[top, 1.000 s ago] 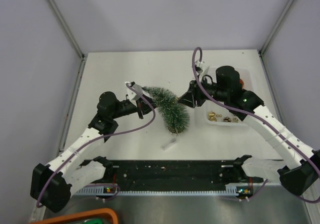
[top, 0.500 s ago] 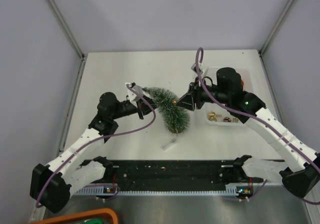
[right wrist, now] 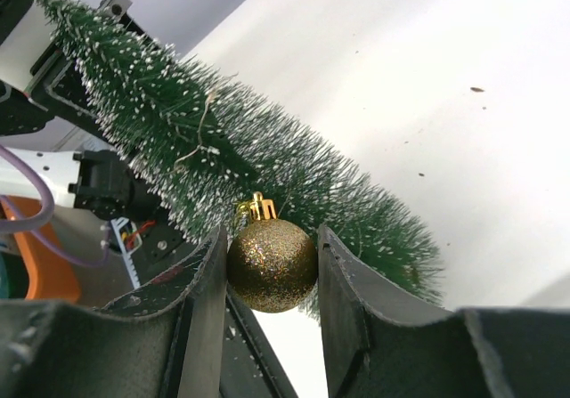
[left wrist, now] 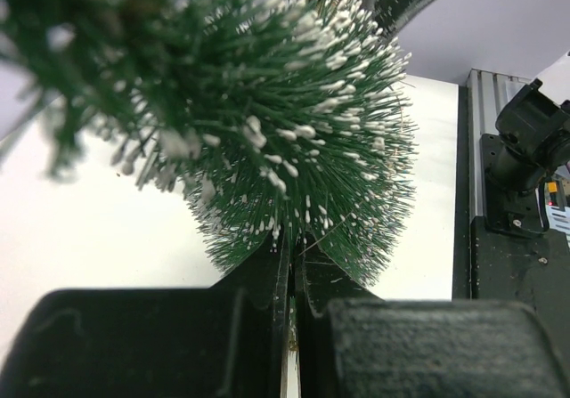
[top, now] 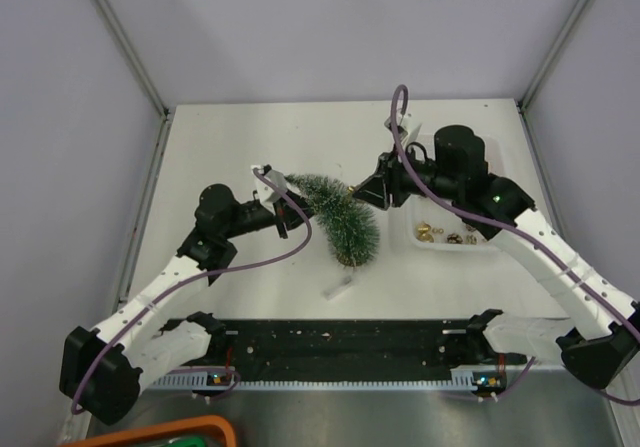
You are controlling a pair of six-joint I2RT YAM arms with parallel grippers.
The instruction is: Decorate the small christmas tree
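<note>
1. Left of the tray (top: 432, 248), close beside it, the tree (top: 345, 219) stands bent on the table (top: 240, 137), its tip farther from the tray than its wide foot.
2. We see no ornament hanging on the tree in any view. Only a pale thread (right wrist: 203, 126) lies across the bristles, and we cannot tell what it belongs to. We judge the decorating barely begun.
3. Our right gripper (right wrist: 272, 235) sits between the tray and the tree. It is part open and clamped on both sides of a gold glitter bauble (right wrist: 272, 269).
4. That bauble's cap touches the bristles on the tray side of the tree. It is not hooked on, as far as we can tell, so this step reads as half made.
5. Our left gripper (left wrist: 290, 264) works on the side of the tree away from the tray. Its jaws are pressed together with almost no gap, the tips pushed into the bristles.
6. We take it to be pinching the tree to steady it, though what lies between the jaws is hidden.
7. What is left, in our judgement, is to hang this bauble and let go. Then we return for the spares (top: 445, 234) lying in the tray.
</note>
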